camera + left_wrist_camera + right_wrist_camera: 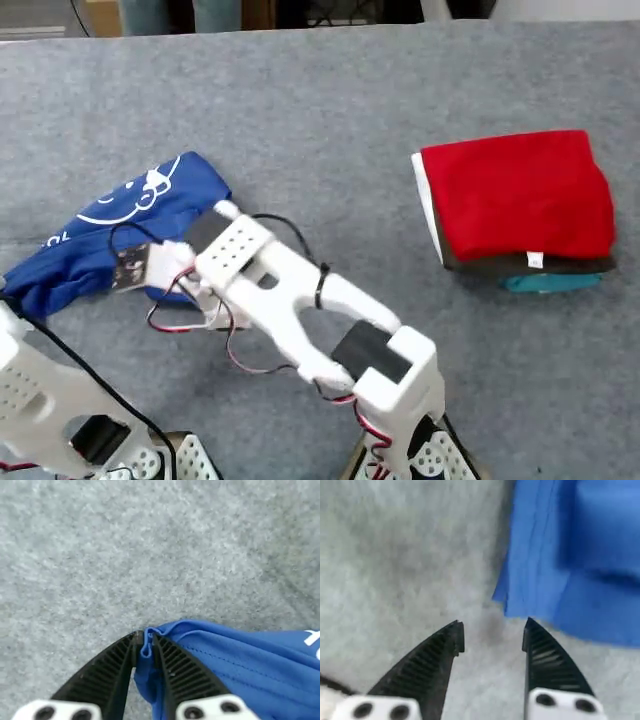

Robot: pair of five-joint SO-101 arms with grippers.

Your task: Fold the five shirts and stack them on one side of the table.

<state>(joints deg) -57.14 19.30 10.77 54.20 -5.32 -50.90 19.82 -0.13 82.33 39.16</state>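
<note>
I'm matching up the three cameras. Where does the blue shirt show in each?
High view: blue shirt at table's left.
Left wrist view: shirt edge clamped in the left pincer.
Right wrist view: shirt edge just beyond the open right pincer.
Shared landmark: grey table cover.

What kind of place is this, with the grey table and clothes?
Probably a robotics test bench for folding laundry: a grey felt-covered table, white robot arms with loose wiring, a stack of folded shirts, and a blue shirt pinched in the left gripper.

The blue shirt (95, 245) bears a white print, the folded shirt (525, 195) is red, the table (300, 110) grey.
</note>
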